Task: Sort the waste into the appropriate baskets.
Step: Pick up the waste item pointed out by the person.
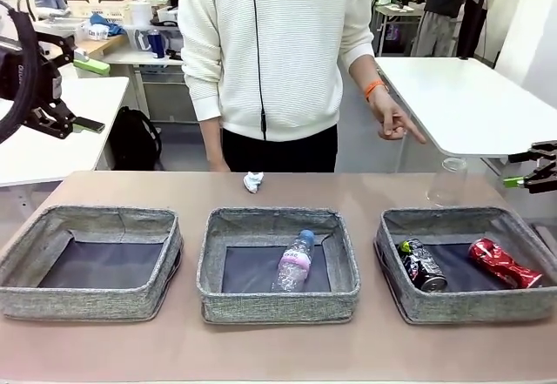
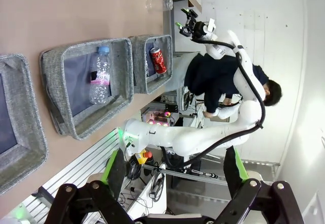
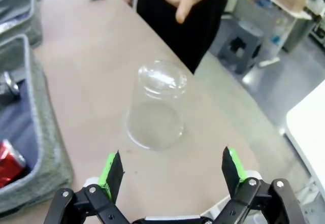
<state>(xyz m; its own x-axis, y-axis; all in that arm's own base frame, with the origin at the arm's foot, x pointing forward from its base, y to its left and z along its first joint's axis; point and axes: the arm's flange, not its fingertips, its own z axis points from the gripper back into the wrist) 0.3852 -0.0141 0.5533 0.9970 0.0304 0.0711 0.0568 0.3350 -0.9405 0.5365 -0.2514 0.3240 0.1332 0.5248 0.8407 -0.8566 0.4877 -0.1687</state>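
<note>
Three grey baskets stand in a row: the left one (image 1: pixel 87 302) holds nothing. The middle one (image 1: pixel 278 306) holds a clear bottle (image 1: pixel 294 262) with a pink label. In the right one (image 1: pixel 470 307) lie a dark can (image 1: pixel 422 265) and a red crushed can (image 1: pixel 503 262). A white paper wad (image 1: pixel 252 181) lies on the table behind the middle basket. A clear plastic cup (image 3: pixel 156 104) stands mouth down behind the right basket. My right gripper (image 3: pixel 172 168) hovers open just short of the cup. High at the far left, my left gripper (image 1: pixel 90 97) is open and holds nothing.
A person in a white sweater stands at the far side, one hand (image 1: pixel 396 123) pointing down toward the cup. Bare brown table (image 1: pixel 348 188) lies between the baskets and the far edge. White tables stand beyond on both sides.
</note>
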